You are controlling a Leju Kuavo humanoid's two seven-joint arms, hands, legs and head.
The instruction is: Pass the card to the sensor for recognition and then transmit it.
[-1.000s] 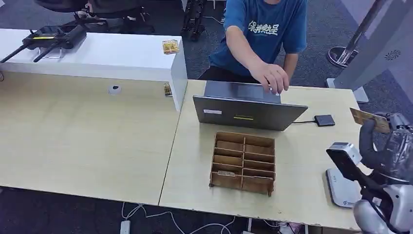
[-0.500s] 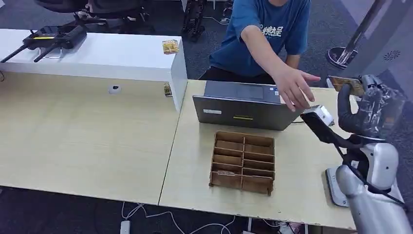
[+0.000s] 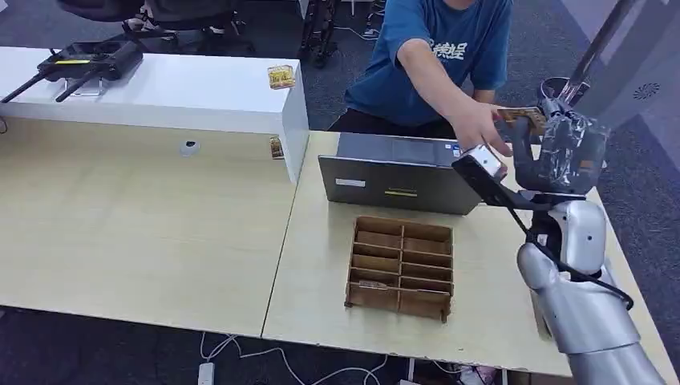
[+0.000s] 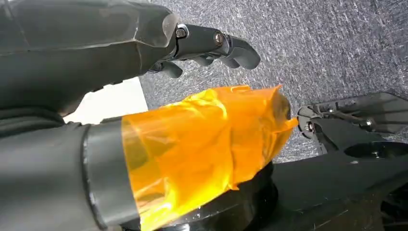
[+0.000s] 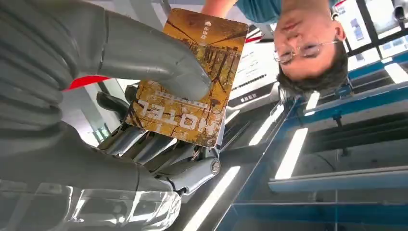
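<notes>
My right hand [image 3: 565, 148] is raised above the table's far right side and pinches a brown and gold card [image 3: 525, 118] between thumb and fingers. In the right wrist view the card [image 5: 211, 43] carries printed letters, and my thumb [image 5: 159, 62] presses across its face. A person in a blue shirt [image 3: 433, 56] stretches a hand [image 3: 477, 128] to the card's near end; I cannot tell whether it grips the card. My left hand [image 4: 96, 72] hangs over grey carpet with its fingers [image 4: 226, 43] loosely curved, holding nothing.
A grey laptop [image 3: 397, 186] stands open toward the person on the wooden table [image 3: 321, 265]. A wooden compartment box [image 3: 401, 265] sits in front of it. A white shelf [image 3: 184, 92] with black devices and a small yellow box [image 3: 281, 76] lies at the far left.
My right arm has lifted and swung left toward the person, carrying the card. The person's hand has left the laptop and moved right to meet the card.
</notes>
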